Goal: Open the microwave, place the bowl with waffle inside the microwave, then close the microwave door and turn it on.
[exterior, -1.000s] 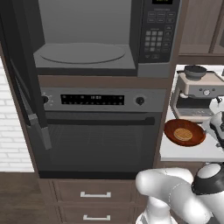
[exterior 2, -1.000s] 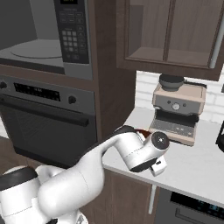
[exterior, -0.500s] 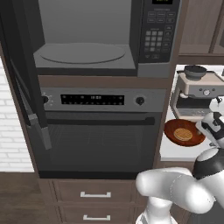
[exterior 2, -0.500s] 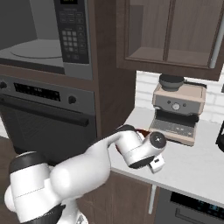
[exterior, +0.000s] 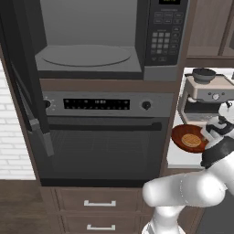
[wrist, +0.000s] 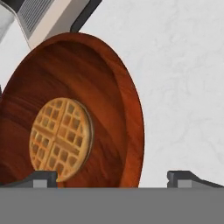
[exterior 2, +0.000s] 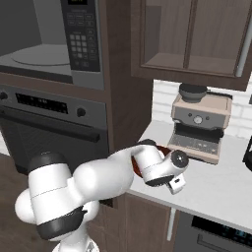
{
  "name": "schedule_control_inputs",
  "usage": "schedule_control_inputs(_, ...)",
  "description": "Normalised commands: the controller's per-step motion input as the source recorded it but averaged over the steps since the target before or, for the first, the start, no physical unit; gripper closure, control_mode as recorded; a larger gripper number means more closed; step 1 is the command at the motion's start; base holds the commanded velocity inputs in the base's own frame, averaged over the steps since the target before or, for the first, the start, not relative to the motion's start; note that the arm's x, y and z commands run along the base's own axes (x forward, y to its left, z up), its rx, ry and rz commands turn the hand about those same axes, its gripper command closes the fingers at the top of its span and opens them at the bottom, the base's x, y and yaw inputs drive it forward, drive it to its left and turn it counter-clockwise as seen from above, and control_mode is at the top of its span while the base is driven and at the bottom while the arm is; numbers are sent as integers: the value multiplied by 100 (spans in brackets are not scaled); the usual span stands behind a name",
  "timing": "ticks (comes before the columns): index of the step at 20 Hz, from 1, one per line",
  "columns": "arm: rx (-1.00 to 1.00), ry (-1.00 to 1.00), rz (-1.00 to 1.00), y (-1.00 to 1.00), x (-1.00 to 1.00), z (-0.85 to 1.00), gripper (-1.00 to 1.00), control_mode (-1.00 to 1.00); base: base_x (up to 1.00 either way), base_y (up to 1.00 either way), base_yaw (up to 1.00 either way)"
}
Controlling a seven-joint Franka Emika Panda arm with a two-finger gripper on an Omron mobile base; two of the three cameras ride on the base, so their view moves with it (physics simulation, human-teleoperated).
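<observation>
Your gripper (wrist: 112, 177) hangs released, jaws straddling the bowl (wrist: 118, 100) rim; clench off-centre and it tips, sliding the waffle (wrist: 60, 138) out.

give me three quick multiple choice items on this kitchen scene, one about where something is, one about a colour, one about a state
1. Where does the waffle lie?
A. on the turntable in the microwave
B. in the bowl on the counter
C. on top of the coffee machine

2. What colour is the bowl?
A. reddish-brown
B. white
C. dark grey

3. How does the microwave door stand?
A. shut
B. taken off
C. swung open to the left

Key: 1 B, the hand view shows the waffle resting inside the bowl on the pale counter. 2 A, its glossy wall is reddish-brown. 3 C, the left base view shows the bare cavity of the microwave with the door hanging open at its left side.
</observation>
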Motion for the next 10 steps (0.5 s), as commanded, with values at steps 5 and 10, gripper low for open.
schedule_control_inputs(5, 2, -2, 1, -11, 0, -19, -100, -100, 0, 0, 0)
schedule_control_inputs(10, 0, 0, 0, 2, 9, -17, -100, -100, 0, 0, 0)
